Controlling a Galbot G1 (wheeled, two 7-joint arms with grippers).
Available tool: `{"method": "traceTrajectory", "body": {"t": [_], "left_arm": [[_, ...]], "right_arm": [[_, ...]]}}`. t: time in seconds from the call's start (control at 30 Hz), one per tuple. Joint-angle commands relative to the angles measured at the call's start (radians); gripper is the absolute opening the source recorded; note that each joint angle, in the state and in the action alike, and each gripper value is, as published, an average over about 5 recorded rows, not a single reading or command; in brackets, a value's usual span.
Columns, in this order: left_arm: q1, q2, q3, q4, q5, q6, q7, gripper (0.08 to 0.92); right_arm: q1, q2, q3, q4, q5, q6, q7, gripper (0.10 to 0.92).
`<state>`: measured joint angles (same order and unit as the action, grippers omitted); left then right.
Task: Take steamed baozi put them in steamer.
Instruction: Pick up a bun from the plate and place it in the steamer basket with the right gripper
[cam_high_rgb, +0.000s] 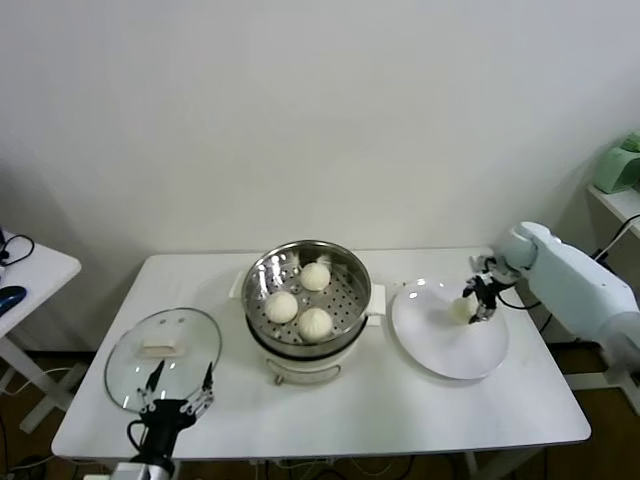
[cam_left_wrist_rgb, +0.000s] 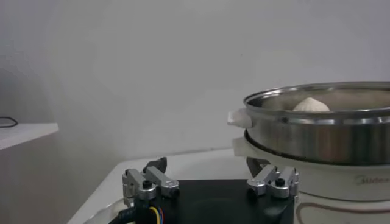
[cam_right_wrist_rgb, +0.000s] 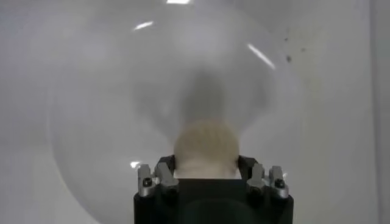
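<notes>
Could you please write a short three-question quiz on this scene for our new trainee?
1. How many baozi lie in the steamer?
2. True or false: the right gripper has its jaws around the last baozi over the white plate.
3. The left gripper sits nearest to: A) the glass lid, B) the plate, C) the wall.

Key: 1. Three. 2. True. 3. A; its jaws are open and hold nothing.
</notes>
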<state>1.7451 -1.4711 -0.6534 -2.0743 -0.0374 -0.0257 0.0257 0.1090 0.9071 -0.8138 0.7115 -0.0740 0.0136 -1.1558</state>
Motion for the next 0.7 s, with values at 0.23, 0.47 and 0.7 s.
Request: {"method": "traceTrajectory", "body": {"t": [0.23,0.47,0.7], "left_arm": [[-0.007,0.004,0.020,-0.020,-0.006,-0.007,0.003,0.823],[-0.013,0.000,0.041,-0.040,-0.004,-0.006,0.002,0.823],[-0.013,-0.004,0.069,-0.070,0.018,-0.005,0.002,0.823]], "right_arm": [[0.697,0.097,-0.754,0.184,0.778,-0.140,-0.002,0.670],[0.753,0.223,-0.804,0.244,0.989,-0.219,0.036,0.666],[0.733,0.335,-0.848,0.299,1.107,-0.272,0.092,0.657]]}}
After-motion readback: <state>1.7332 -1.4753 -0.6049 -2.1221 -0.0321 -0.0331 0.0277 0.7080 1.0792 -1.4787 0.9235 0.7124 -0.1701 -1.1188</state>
